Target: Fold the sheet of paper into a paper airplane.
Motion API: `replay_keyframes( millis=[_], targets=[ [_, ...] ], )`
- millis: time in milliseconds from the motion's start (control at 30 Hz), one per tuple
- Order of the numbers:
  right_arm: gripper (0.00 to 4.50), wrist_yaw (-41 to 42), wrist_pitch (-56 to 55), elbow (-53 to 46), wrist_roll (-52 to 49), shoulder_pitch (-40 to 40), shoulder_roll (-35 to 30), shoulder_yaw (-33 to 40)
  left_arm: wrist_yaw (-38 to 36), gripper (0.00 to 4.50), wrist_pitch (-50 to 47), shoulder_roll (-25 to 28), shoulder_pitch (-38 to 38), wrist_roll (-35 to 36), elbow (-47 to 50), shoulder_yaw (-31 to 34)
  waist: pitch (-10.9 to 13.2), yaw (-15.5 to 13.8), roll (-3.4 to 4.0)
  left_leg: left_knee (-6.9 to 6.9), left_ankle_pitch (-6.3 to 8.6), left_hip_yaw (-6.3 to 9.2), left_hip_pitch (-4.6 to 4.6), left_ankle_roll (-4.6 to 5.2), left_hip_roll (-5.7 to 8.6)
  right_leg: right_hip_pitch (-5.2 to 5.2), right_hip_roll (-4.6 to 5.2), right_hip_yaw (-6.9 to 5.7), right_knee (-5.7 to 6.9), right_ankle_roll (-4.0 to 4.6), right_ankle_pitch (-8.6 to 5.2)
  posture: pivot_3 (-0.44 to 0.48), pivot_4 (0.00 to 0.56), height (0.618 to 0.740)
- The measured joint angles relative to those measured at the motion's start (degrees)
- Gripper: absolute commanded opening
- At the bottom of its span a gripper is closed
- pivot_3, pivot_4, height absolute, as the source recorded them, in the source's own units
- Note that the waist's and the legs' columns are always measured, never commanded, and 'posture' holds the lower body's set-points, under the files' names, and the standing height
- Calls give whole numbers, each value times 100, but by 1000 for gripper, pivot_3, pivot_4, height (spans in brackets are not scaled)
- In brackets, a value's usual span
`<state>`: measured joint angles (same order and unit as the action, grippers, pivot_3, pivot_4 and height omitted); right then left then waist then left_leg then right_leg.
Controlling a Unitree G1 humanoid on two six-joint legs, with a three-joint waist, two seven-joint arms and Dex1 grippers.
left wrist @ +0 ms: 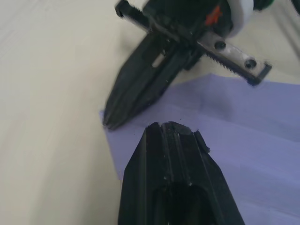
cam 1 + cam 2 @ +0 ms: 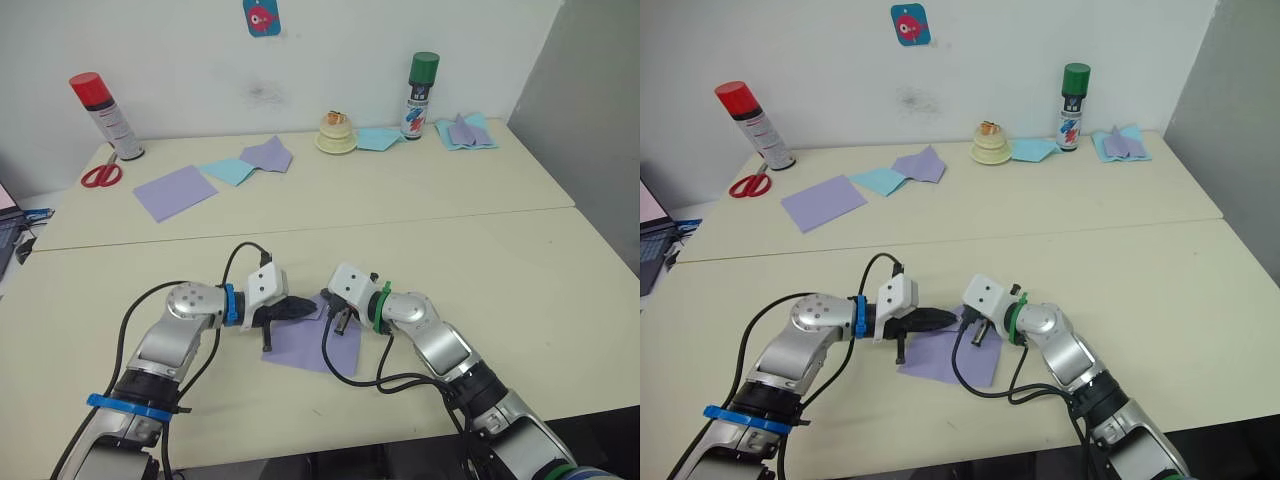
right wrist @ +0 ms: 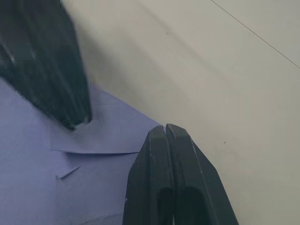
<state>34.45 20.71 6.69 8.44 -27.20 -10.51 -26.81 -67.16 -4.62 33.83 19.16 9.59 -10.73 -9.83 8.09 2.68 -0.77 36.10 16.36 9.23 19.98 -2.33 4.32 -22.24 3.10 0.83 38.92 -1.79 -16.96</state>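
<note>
Pressing sheet of paper (image 2: 315, 345), both jaws closed

we seem to be in a lab or test room: a plain cream counter (image 2: 480, 250) against a bare white wall (image 2: 180, 60), with spray cans (image 2: 105, 115), red scissors (image 2: 101, 175) and spare coloured paper sheets (image 2: 175, 191) set along the back.
</note>
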Motion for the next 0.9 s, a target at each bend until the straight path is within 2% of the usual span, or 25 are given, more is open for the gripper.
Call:
replay_keyframes(
  millis=[233, 467, 567, 733, 900],
  targets=[
    [0, -11, 5, -5, 9, 1, -56, 17, 246, 32, 630, -215, 129, -263, -594, -63, 0, -80, -2, 1, 0, -1, -4, 0, 1, 5, 1, -1, -2, 0, 0, 0, 150, 740],
    [0, -68, -69, -201, -36, 105, -201, 151, 150, 32, 707, -233, 250, -311, -711, -160, 0, -86, -2, 1, 0, -2, 0, -1, 3, 5, 2, 0, -3, -1, 0, 0, 150, 740],
    [0, 181, 46, -894, -147, 256, -611, 346, 136, 32, 706, -200, 217, -311, -645, -186, 0, -90, -2, 1, 0, -2, 5, 0, 3, 3, 3, 0, -10, -1, 0, 0, 150, 740],
    [0, 1060, 528, -2454, -529, 1052, -1709, 427, 146, 32, 666, -162, 176, -309, -545, -205, 1, -94, -3, -2, 2, 2, 15, 1, 1, 4, 3, -4, -30, -3, -1, 0, 150, 740],
    [0, 1461, 886, -3178, -702, 1617, -2328, 417, 152, 32, 641, -150, 172, -310, -529, -209, 4, -89, -7, -2, 3, 1, 14, 2, 0, 7, 3, -5, -30, -29, -16, 0, 150, 740]
  ],
)
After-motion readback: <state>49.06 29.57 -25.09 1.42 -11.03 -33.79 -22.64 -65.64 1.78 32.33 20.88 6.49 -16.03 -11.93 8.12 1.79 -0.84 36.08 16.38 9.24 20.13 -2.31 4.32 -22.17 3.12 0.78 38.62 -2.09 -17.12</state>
